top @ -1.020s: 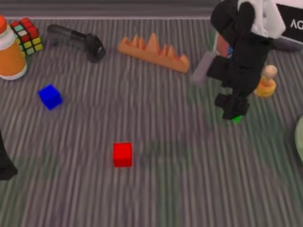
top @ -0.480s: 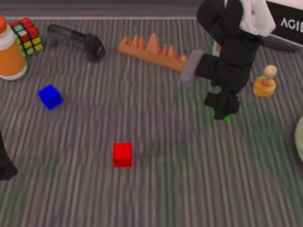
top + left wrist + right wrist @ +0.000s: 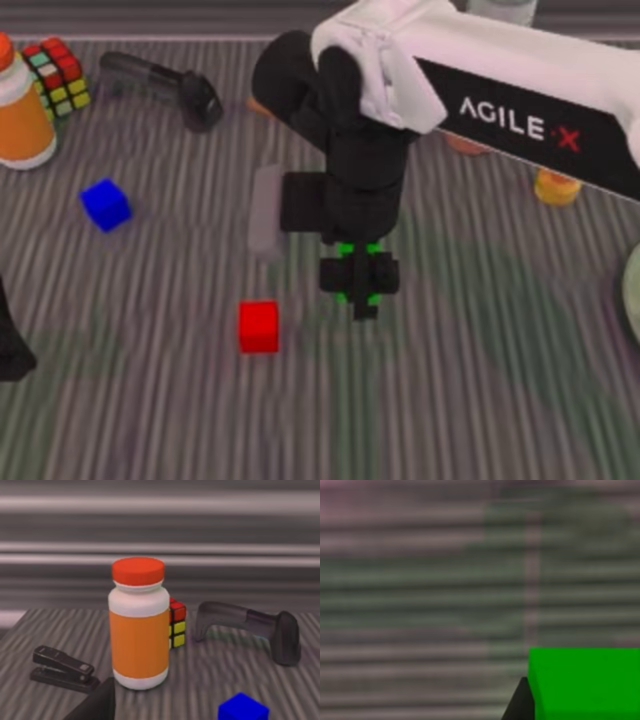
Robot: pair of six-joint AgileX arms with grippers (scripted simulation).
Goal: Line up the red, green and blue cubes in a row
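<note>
Overhead, my right arm reaches in from the far right of the table, its white forearm slanting down to a black wrist that points straight down over the middle. The right gripper hangs just to the right of the red cube, its fingers closed on the green cube, of which only small slivers show between the black parts. In the right wrist view the green cube fills one corner, one flat face toward the camera, beside a dark fingertip; whether it is off the table I cannot tell.

Three small cubes count out: one red, one green, one blue. The blue cube sits well to the left of the right gripper, turned slightly askew, while the red cube lies square to the table's edges.

My left arm is parked at the left edge, its black gripper tip in sight.
</note>
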